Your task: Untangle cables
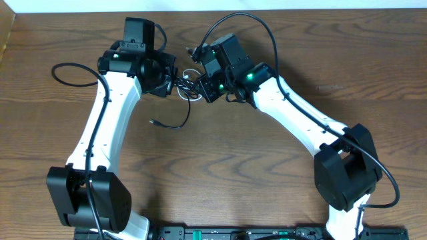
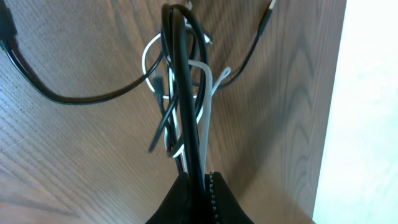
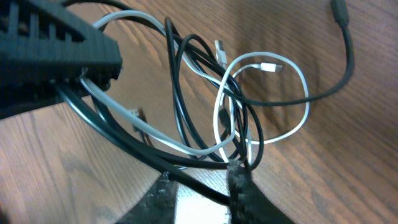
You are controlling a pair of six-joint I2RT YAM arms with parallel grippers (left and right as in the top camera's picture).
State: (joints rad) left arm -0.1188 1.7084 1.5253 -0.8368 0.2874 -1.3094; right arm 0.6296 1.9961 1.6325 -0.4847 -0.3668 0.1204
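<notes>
The cables (image 1: 189,85), thin black cords and a white one, hang in a tangle between my two grippers above the wooden table. My left gripper (image 1: 175,83) is shut on a bundle of black strands (image 2: 186,93), with white loops (image 2: 208,112) beside them. One loose black strand trails to a plug end (image 1: 153,123) on the table. My right gripper (image 3: 202,177) stands partly open. A black cord (image 3: 205,186) crosses the gap slantwise, and black and white loops (image 3: 261,99) crowd round its right fingertip (image 3: 239,174). The left gripper's finger (image 3: 74,50) shows at upper left.
Thick black arm wires curl at the left (image 1: 67,73) and arc over the right arm (image 1: 260,27). The table's far edge (image 2: 336,112) lies close beside the tangle, with a pale floor beyond. Both arm bases (image 1: 87,200) (image 1: 347,177) stand at the front.
</notes>
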